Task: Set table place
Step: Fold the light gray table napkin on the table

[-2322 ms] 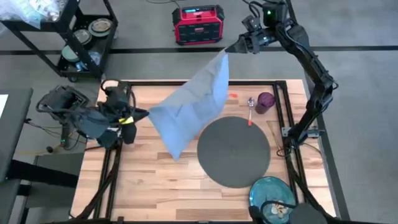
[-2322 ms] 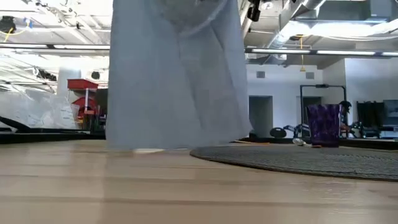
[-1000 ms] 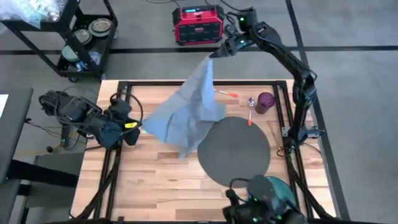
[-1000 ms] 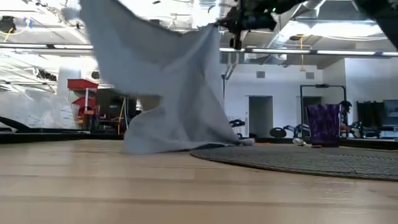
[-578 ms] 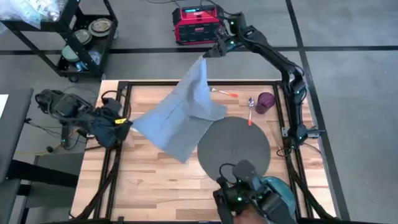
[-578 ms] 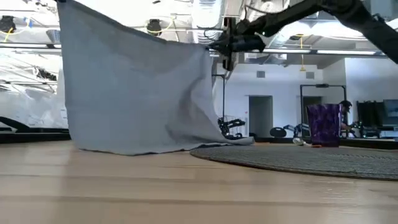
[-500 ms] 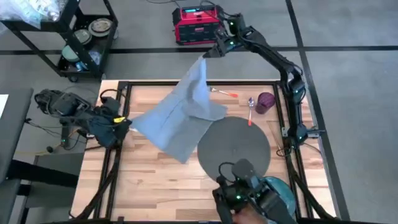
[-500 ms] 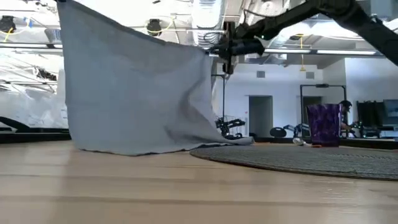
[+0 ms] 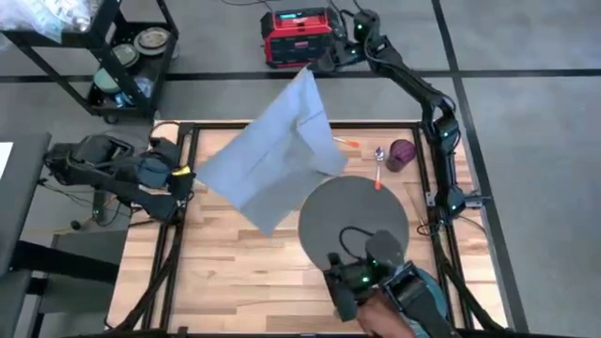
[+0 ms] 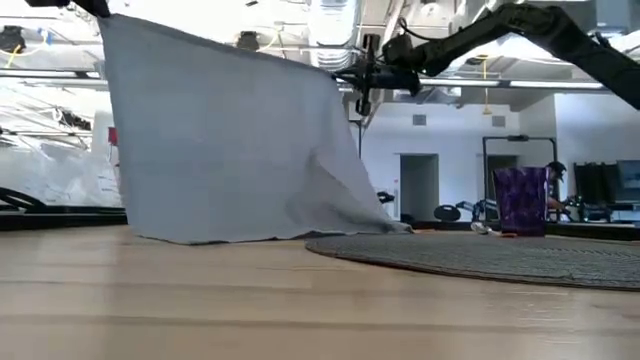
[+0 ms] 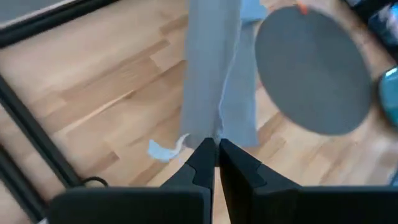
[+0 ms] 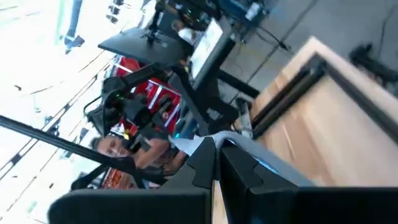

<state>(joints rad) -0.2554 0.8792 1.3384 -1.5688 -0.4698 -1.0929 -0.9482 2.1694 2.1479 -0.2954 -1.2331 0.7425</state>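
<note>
The grey napkin point(image 9: 272, 160) hangs in the air over the desk point(image 9: 225, 272), stretched out between two corners. The left gripper point(image 9: 184, 173) is pinched tight on one corner near the desk's left edge. The right gripper point(image 9: 315, 68) is pinched tight on the other corner, up high past the far edge of the desk. The bottom of the napkin touches the wood and also lies on the edge of the round dark mat point(image 9: 353, 228).

The napkin looks soft and light. It folds and droops where nothing holds it, so it cannot keep its own shape. It will likely slide and bunch up if it is let go too soon. The corners are good spots to hold, because pulling them apart keeps the cloth flat.

The purple cup point(image 9: 401, 154), the spoon point(image 9: 378, 161) and the fork point(image 9: 345, 142) sit near the far right of the desk, close to the cloth's low edge, so a swing could bump them.
</note>
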